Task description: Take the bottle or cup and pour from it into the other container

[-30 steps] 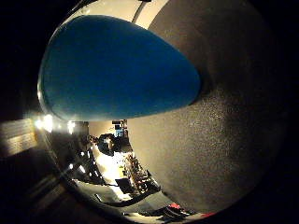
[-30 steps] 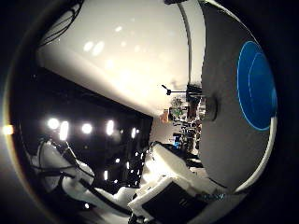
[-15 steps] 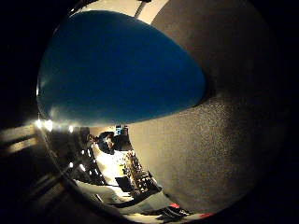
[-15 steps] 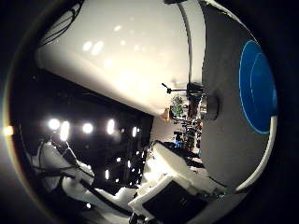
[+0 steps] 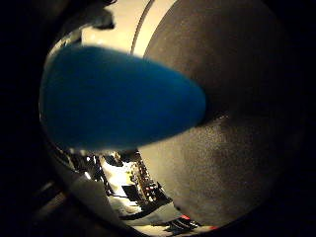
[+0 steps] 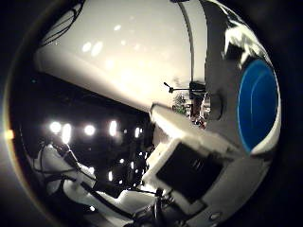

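A blue cup (image 5: pixel 118 96) is filling much of the little finger side view, sitting close to the palm on the grey desk (image 5: pixel 237 163). A white and black finger of the hand (image 6: pixel 189 161) is reaching beside the cup; whether the fingers are gripping it, I cannot tell.

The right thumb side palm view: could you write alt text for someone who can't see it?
A blue container with a pale rim sits on a grey surface at the edge of the view. A white and black part of the robot's hand reaches in beside it, and behind lie a dark room with spots of light and a bright white surface.
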Motion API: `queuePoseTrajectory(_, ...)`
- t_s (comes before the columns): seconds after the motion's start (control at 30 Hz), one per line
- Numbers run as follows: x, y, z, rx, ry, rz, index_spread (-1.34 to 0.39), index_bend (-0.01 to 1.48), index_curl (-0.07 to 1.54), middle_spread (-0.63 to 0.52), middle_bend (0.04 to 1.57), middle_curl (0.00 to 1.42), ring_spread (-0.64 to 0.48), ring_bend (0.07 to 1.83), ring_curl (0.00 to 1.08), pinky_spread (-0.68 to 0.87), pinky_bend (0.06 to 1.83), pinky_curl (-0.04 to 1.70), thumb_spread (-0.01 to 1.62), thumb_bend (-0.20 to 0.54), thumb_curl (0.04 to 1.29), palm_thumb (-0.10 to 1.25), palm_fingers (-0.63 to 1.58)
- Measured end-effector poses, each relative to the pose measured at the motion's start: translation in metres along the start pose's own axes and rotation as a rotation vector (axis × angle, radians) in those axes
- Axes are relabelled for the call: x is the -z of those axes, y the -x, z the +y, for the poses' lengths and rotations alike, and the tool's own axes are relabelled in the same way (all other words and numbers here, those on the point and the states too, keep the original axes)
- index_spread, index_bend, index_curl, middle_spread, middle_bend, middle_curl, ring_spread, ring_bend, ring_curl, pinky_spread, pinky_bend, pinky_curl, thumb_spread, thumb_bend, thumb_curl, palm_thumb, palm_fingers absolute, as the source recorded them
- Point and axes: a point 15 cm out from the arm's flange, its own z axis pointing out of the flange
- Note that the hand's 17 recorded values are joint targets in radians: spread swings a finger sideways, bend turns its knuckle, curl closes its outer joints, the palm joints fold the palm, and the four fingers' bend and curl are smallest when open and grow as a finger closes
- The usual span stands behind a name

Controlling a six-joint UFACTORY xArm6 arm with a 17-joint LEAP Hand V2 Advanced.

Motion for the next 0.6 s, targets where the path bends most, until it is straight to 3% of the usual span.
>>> queuePoseTrajectory(0.3, 0.001, 0.003, 0.001, 0.002, -0.001, -0.006, -0.26, 0.12, 0.03, -0.16, 1.43, 0.71, -0.20, 1.66, 0.60, -0.26, 1.60, 0.64, 1.05, -0.022, 0.36, 0.69, 0.68)
queuePoseTrajectory(0.6, 0.001, 0.011, 0.001, 0.012, 0.005, -0.013, -0.26, 0.15, 0.14, -0.18, 1.53, 0.75, -0.22, 1.73, 0.67, -0.20, 1.65, 0.78, 1.05, -0.023, 0.37, 0.71, 0.57)
